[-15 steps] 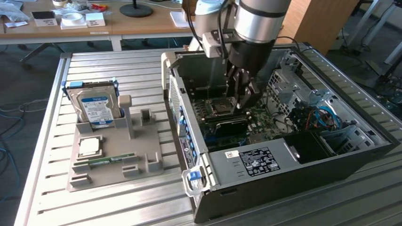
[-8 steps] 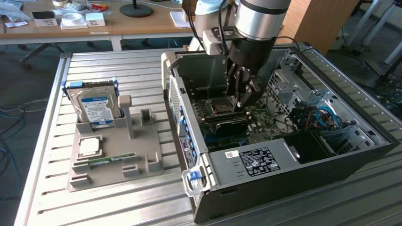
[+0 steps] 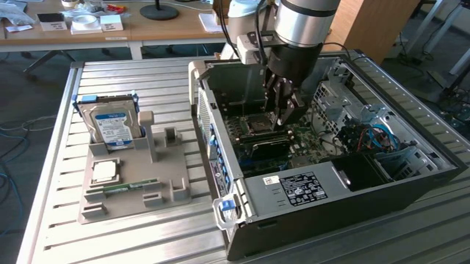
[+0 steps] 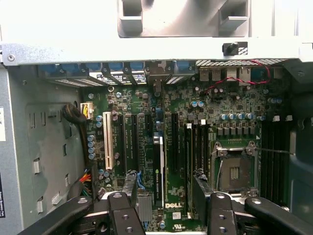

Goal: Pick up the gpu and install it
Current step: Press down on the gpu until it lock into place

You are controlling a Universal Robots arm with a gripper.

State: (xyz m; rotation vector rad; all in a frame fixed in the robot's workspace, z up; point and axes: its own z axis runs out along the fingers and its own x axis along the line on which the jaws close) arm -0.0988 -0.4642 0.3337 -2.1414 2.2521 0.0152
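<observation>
The slatted metal worktop (image 3: 147, 231) carries an open computer case (image 3: 411, 181) at the exterior view's right. Inside it, the gripper (image 3: 283, 113) hangs over the motherboard (image 4: 195, 112), jaws spread wide, holding nothing. The gpu (image 4: 157, 169) stands edge-on in a slot at centre frame, between the fingers (image 4: 129, 188).

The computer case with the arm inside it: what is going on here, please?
The robot arm's claw is down inside the open computer case, just above the motherboard. Its jaws stand open and hold nothing. Between them the gpu stands on edge in a slot of the board, apart from both fingers, so it looks installed. The hard drive stands in the grey holder outside.
</observation>
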